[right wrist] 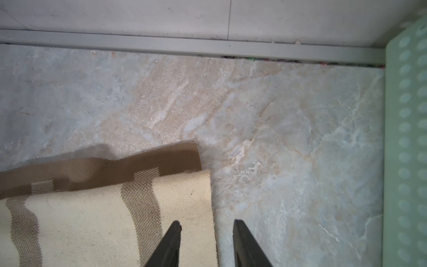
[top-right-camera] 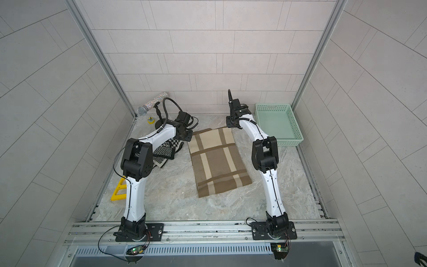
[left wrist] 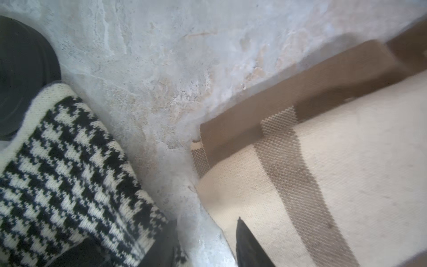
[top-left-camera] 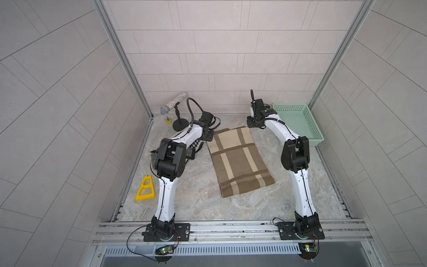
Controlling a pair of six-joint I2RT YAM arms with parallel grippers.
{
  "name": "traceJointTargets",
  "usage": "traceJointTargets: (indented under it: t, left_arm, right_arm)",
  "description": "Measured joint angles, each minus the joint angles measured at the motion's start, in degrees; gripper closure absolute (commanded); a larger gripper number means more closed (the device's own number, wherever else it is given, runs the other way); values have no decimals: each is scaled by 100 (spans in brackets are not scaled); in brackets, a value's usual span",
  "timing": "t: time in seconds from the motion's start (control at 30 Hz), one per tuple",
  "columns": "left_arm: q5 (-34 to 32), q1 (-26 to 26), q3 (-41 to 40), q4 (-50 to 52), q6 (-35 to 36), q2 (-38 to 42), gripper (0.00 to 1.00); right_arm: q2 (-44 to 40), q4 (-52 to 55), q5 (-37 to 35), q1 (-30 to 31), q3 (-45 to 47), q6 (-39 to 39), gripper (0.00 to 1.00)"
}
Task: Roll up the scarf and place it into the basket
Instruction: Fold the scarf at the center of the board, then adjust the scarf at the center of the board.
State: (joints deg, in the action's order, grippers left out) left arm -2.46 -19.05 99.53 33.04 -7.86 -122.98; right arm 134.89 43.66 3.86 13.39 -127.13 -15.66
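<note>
— Bright enough?
— Yes, soft, even light from above; hardly any shadows.
— Sharp?
— Top views bow at the edges. Close up, the basket [right wrist: 406,138] and brown scarf [left wrist: 335,166] blur.

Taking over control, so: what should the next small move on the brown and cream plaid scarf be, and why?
Probably lower the left pincer and right pincer, pinch the far edge and turn it toward the arm bases. Both hover open at the far corners of the brown and cream plaid scarf, which lies flat, unrolled. The mint-green plastic basket is empty.
</note>
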Motion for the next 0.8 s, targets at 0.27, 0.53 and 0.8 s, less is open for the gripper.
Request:
traceJointTargets:
  t: [0.27,0.53,0.8]
  left_arm:
    - [973,-98,-2271,-662,-1156,2068,50]
    - [1613,-400,-2817,-1119,-1611,1576,61]
    - [1770,-411,-1858,-1200,-1757,435,70]
  right_arm:
    - [-1923,232,22,11,2968,-251,60]
    - [-4253,-122,111,50,5890,-503,57]
    - [-5298,-476,177,184,7737,-905,59]
